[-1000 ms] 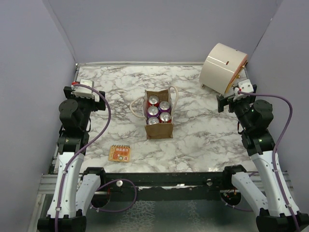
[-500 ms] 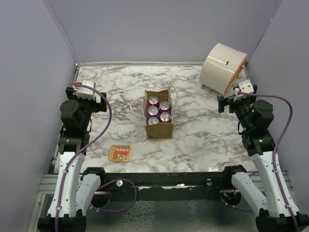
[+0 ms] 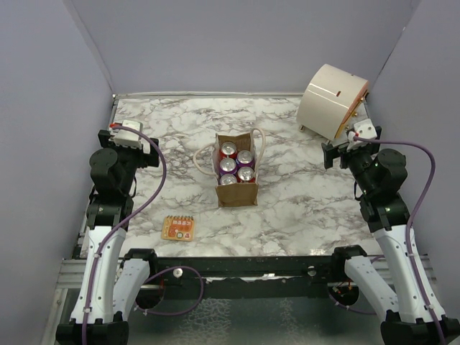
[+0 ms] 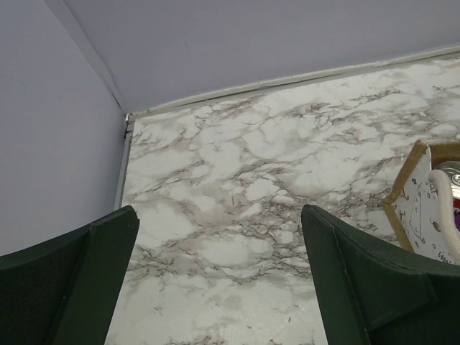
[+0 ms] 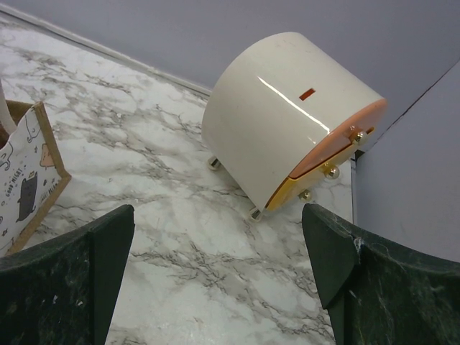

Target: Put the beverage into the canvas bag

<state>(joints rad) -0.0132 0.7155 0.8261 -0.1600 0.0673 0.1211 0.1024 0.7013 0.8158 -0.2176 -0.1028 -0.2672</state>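
The tan canvas bag [image 3: 238, 191] stands upright at the table's middle with cream loop handles. Several drink cans [image 3: 237, 164] stand inside it, tops showing. The bag's corner shows at the right edge of the left wrist view [image 4: 420, 208] and at the left edge of the right wrist view [image 5: 32, 180]. My left gripper [image 3: 149, 152] is open and empty, well left of the bag [image 4: 219, 251]. My right gripper [image 3: 332, 154] is open and empty, well right of the bag [image 5: 219, 251]. No can shows outside the bag.
A large cream drum-shaped container [image 3: 332, 100] with an orange end lies at the back right, just beyond the right gripper, and fills the upper middle of the right wrist view [image 5: 287, 115]. A small orange packet [image 3: 177, 228] lies near the front left. Purple walls enclose the marble table [image 3: 287, 208].
The right gripper has stayed put. The left arm, the bag and the cans have not moved.
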